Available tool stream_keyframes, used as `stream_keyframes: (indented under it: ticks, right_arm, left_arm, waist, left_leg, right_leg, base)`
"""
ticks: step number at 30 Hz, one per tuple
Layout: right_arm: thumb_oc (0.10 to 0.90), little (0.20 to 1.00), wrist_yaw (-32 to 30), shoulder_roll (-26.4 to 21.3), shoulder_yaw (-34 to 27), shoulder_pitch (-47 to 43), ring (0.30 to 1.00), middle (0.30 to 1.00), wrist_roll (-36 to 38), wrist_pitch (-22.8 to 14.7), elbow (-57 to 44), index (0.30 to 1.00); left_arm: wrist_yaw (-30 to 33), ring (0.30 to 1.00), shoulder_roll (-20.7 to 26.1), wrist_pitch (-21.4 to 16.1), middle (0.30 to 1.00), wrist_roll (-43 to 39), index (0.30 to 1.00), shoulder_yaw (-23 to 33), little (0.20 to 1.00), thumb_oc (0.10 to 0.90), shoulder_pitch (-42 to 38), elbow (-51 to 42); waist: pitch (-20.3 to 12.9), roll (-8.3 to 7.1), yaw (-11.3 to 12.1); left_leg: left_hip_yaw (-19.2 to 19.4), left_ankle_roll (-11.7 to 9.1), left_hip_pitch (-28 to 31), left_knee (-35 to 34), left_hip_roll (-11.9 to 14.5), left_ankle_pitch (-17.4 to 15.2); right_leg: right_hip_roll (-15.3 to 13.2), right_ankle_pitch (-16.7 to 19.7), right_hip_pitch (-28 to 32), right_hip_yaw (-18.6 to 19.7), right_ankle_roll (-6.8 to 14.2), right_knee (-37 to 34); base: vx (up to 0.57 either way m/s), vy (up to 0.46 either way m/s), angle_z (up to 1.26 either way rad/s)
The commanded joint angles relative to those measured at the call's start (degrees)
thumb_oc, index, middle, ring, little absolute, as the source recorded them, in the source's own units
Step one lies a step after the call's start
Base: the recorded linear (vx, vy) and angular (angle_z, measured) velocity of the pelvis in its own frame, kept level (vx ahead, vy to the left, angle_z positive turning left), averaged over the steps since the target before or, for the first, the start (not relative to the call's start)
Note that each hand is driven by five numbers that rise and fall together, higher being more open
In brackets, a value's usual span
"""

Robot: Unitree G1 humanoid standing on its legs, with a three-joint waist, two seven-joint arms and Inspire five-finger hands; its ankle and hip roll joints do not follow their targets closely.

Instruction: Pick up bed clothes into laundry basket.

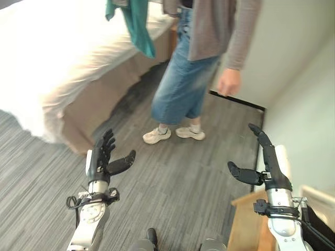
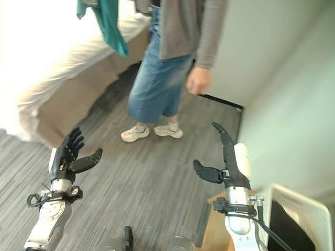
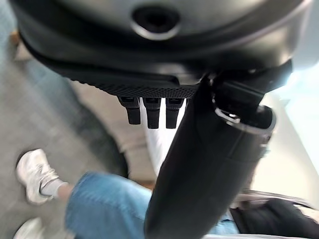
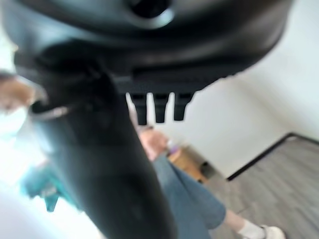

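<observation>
Ahead of us: a bed with pale covers stands at the far left, on a grey striped floor.
Bed clothes: a teal cloth hangs down at the bed's corner, beside the person; we cannot tell what holds it up.
Person: someone in a grey top, denim trousers and pale shoes stands just beside the bed, one hand hanging loose.
Our left robot hand: raised over the floor, fingers straight and spread, thumb out to the side, holding nothing.
Our right robot hand: raised over the floor near the wall, fingers straight, thumb out, holding nothing.
Laundry basket: a pale-rimmed basket with a dark inside sits at our lower right, next to a wooden surface, well apart from the teal cloth.
</observation>
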Motion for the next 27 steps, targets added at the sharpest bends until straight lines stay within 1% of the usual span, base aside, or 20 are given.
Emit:
stream_keyframes:
  ticks: [1, 2, 4, 5, 6, 9, 10, 11, 13, 14, 16, 17, 18, 19, 20, 21, 23, 25, 26, 27]
  right_arm:
    - [0.800, 0.900, -6.87, -1.69, -7.04, -3.57, 0.900, 0.900, -1.57, -2.39, -1.79, 0.900]
    - [0.800, 0.900, -7.19, -2.22, -7.09, -2.88, 0.900, 0.900, -1.15, -2.60, -1.53, 0.900]
    - [0.800, 0.900, -7.20, -2.24, -7.08, -2.89, 0.900, 0.900, -1.15, -2.62, -1.49, 0.900]
    - [0.800, 0.900, -7.06, -2.95, -6.83, -2.67, 0.900, 0.900, -1.00, -2.92, -1.78, 0.900]
    - [0.800, 0.900, -6.23, -3.10, -5.60, -3.19, 0.900, 0.900, 0.14, -3.21, -1.56, 0.900]
    - [0.800, 0.900, -4.19, -3.18, -3.59, -4.81, 0.900, 0.900, 2.39, -3.68, -1.63, 0.900]
    - [0.800, 0.900, -2.36, -3.56, -2.12, -5.52, 0.900, 0.900, 4.08, -4.29, -1.96, 0.900]
    - [0.800, 0.900, 1.25, -4.08, 1.39, -7.37, 0.900, 0.900, 8.96, -5.34, -2.04, 0.900]
    - [0.800, 0.900, 2.86, -4.20, 2.94, -8.17, 0.900, 0.900, 10.78, -5.99, -2.22, 0.900]
    - [0.800, 0.900, 5.01, -4.11, 4.47, -8.61, 0.900, 0.900, 12.84, -6.43, -2.03, 0.900]
    - [0.800, 0.900, 6.10, -3.84, 5.15, -8.27, 0.900, 0.900, 13.87, -6.39, -1.94, 0.900]
    - [0.800, 0.900, 6.12, -3.84, 5.14, -8.25, 0.900, 0.900, 13.88, -6.40, -1.93, 0.900]
    - [0.800, 0.900, 6.11, -2.87, 4.72, -7.29, 0.900, 0.900, 13.88, -6.34, -1.42, 0.900]
    - [0.800, 0.900, 6.11, -2.32, 4.54, -6.87, 0.900, 0.900, 14.01, -6.27, -1.30, 0.900]
    - [0.800, 0.900, 6.10, -2.31, 4.55, -6.86, 0.900, 0.900, 14.01, -6.27, -1.30, 0.900]
    - [0.800, 0.900, 6.44, -1.44, 4.23, -6.53, 0.900, 0.900, 14.37, -5.97, -1.38, 0.900]
    - [0.800, 0.900, 6.78, -0.95, 3.84, -6.73, 0.900, 0.900, 14.40, -5.70, -1.11, 0.900]
    - [0.800, 0.900, 7.26, -0.63, 3.19, -6.87, 0.900, 0.900, 14.28, -5.59, -1.25, 0.900]
    - [0.800, 0.900, 7.37, -0.56, 3.12, -6.99, 0.900, 0.900, 14.12, -5.53, -1.21, 0.900]
    - [0.800, 0.900, 7.38, -0.71, 3.28, -7.58, 0.900, 0.900, 13.87, -5.35, -1.12, 0.900]
  left_arm:
    - [0.17, 0.900, 1.11, -6.03, 0.900, 4.01, 0.900, -3.05, 0.900, 0.800, -5.69, -6.32]
    - [0.45, 0.900, 1.10, -6.03, 0.900, 4.47, 0.900, -3.51, 0.900, 0.800, -6.36, -5.56]
    - [0.44, 0.900, 1.09, -6.03, 0.900, 4.47, 0.900, -3.51, 0.900, 0.800, -6.36, -5.54]
    - [0.52, 0.900, 1.43, -6.03, 0.900, 4.54, 0.900, -3.58, 0.900, 0.800, -6.01, -5.75]
    - [0.27, 0.900, 1.89, -5.89, 0.900, 3.74, 0.900, -2.63, 0.900, 0.800, -5.58, -5.42]
    - [0.58, 0.900, 1.71, -5.80, 0.900, 1.90, 0.900, -0.37, 0.900, 0.800, -3.93, -5.16]
    - [0.47, 0.900, 1.57, -5.93, 0.900, 0.79, 0.900, 1.10, 0.900, 0.800, -1.89, -5.68]
    - [-0.56, 0.900, 0.58, -6.24, 0.900, -2.38, 0.900, 3.80, 0.900, 0.800, 3.14, -6.59]
    - [-1.42, 0.900, -0.16, -6.30, 0.900, -3.63, 0.900, 4.96, 0.900, 0.800, 5.45, -6.84]
    - [-2.80, 0.900, -1.48, -5.89, 0.900, -5.26, 0.900, 5.56, 0.900, 0.800, 8.09, -5.69]
    - [-3.73, 0.900, -2.54, -5.00, 0.900, -6.57, 0.900, 5.42, 0.900, 0.800, 9.25, -4.15]
    - [-3.75, 0.900, -2.54, -5.00, 0.900, -6.59, 0.900, 5.42, 0.900, 0.800, 9.27, -4.16]
    - [-4.69, 0.900, -2.99, -4.29, 0.900, -6.45, 0.900, 5.17, 0.900, 0.800, 9.59, -3.18]
    - [-5.37, 0.900, -2.59, -4.10, 0.900, -6.25, 0.900, 5.39, 0.900, 0.800, 9.91, -3.31]
    - [-5.37, 0.900, -2.57, -4.09, 0.900, -6.25, 0.900, 5.40, 0.900, 0.800, 9.93, -3.33]
    - [-6.50, 0.900, -1.55, -3.69, 0.900, -5.19, 0.900, 6.03, 0.900, 0.800, 10.46, -3.14]
    - [-6.99, 0.900, -1.10, -3.34, 0.900, -4.16, 0.900, 6.28, 0.900, 0.800, 10.28, -2.41]
    - [-7.49, 0.900, -0.88, -2.87, 0.900, -3.29, 0.900, 6.68, 0.900, 0.800, 10.18, -1.74]
    - [-7.64, 0.900, -0.96, -2.75, 0.900, -3.12, 0.900, 6.82, 0.900, 0.800, 10.34, -1.60]
    - [-7.70, 0.900, -1.04, -2.56, 0.900, -2.81, 0.900, 7.13, 0.900, 0.800, 10.46, -1.70]
  waist:
    - [-2.65, -0.05, -2.36]
    - [-2.74, -0.98, -4.08]
    - [-2.89, -0.92, -4.09]
    - [-2.75, -1.29, -4.53]
    - [-2.92, -2.19, -4.15]
    - [-3.35, -2.79, -3.64]
    - [-3.81, -2.90, -3.89]
    - [-4.07, -3.07, -4.09]
    - [-3.67, -3.06, -4.17]
    - [-2.86, -2.95, -3.98]
    - [-1.23, -3.13, -3.95]
    - [-1.23, -3.11, -4.04]
    - [-0.20, -3.81, -5.99]
    - [-0.17, -4.11, -6.77]
    - [-0.17, -4.13, -6.66]
    - [-0.19, -4.81, -7.53]
    - [-0.69, -5.01, -7.82]
    - [-0.99, -4.92, -8.88]
    - [-1.10, -4.72, -9.12]
    - [-0.96, -4.63, -9.37]
  left_leg:
    - [-2.88, -3.75, -0.75, -3.26, 3.07, -2.32]
    - [-7.16, -4.22, -0.93, -3.58, 2.18, -2.19]
    - [-7.17, -4.22, -0.84, -3.73, 2.23, -2.39]
    - [-8.26, -4.55, -0.96, -3.57, 2.03, -2.37]
    - [-9.15, -5.08, -0.76, -3.57, 2.22, -2.58]
    - [-8.54, -5.99, -0.76, -3.45, 3.06, -2.06]
    - [-8.02, -6.45, -0.60, -3.50, 3.60, -1.76]
    - [-6.66, -7.44, -0.55, -3.06, 4.91, -1.37]
    - [-6.22, -7.97, -0.60, -2.43, 5.48, -1.09]
    - [-5.67, -9.04, -1.38, -0.96, 6.54, -0.54]
    - [-4.31, -10.38, -3.73, 2.38, 7.91, 0.47]
    - [-4.43, -10.40, -3.85, 2.58, 7.91, 0.38]
    - [6.65, -9.62, -5.38, 4.86, 11.12, 1.12]
    - [13.37, -9.04, -4.97, 5.80, 12.55, 0.55]
    - [13.49, -9.04, -4.92, 5.84, 12.58, 0.50]
    - [20.95, -7.70, -5.46, 10.02, 13.22, -1.35]
    - [23.61, -7.65, -5.94, 13.34, 12.42, -4.21]
    - [27.45, -7.09, -5.24, 14.57, 12.97, -5.79]
    - [28.65, -6.85, -4.77, 14.14, 13.07, -5.93]
    - [30.40, -6.10, -4.50, 12.86, 13.09, -4.65]
  right_leg:
    - [3.45, 3.17, 3.72, 8.14, -0.96, -11.12]
    - [7.49, 2.17, 5.00, 18.38, -1.15, -16.81]
    - [7.49, 2.12, 5.18, 18.32, -1.18, -17.14]
    - [8.63, 2.29, 5.18, 21.10, -1.65, -18.19]
    - [7.86, 2.46, 6.85, 20.24, -2.49, -20.55]
    - [7.30, 2.08, 8.36, 18.50, -3.01, -22.99]
    - [7.45, 2.37, 9.24, 18.34, -3.38, -24.70]
    - [7.85, 2.86, 10.67, 18.48, -4.24, -27.16]
    - [8.11, 3.13, 12.07, 18.45, -4.60, -28.89]
    - [8.39, 3.05, 13.20, 17.58, -5.41, -30.39]
    - [8.73, 2.79, 14.71, 16.19, -6.34, -31.75]
    - [8.75, 2.82, 14.77, 16.09, -6.36, -31.81]
    - [8.27, 1.56, 16.12, 12.77, -6.92, -32.23]
    - [8.27, 1.41, 15.95, 11.45, -7.10, -31.98]
    - [8.26, 1.41, 15.93, 11.57, -7.09, -31.96]
    - [8.15, 1.27, 15.78, 9.83, -7.89, -31.65]
    - [7.78, 0.34, 16.76, 8.87, -8.16, -31.79]
    - [7.53, -0.20, 17.40, 6.74, -8.06, -31.71]
    - [7.51, -0.33, 17.47, 6.08, -7.99, -31.66]
    - [7.52, 0.06, 17.21, 4.74, -7.88, -31.45]
  base:
    - [0.05, -0.287, 1.66]
    - [0.05, -0.176, 1.73]
    - [0.03, -0.077, 1.76]
    - [-0.07, -0.186, 1.34]
    - [-0.07, -0.186, 1.07]
    - [-0.10, -0.229, 0.26]
    - [-0.09, -0.356, -0.04]
    - [-0.09, -0.358, -0.14]
    - [-0.09, -0.247, -0.37]
    - [-0.08, -0.132, -0.45]
    - [-0.14, -0.198, -0.15]
    - [-0.18, -0.226, 0.36]
    - [-0.14, -0.146, 0.69]
    - [-0.14, -0.144, 1.03]
    - [-0.14, -0.162, 1.46]
    - [-0.09, -0.150, 1.11]
    - [0.04, -0.102, 0.49]
    - [0.12, -0.014, 0.58]
    - [0.05, -0.012, 0.43]
    - [0.04, 0.010, 0.32]
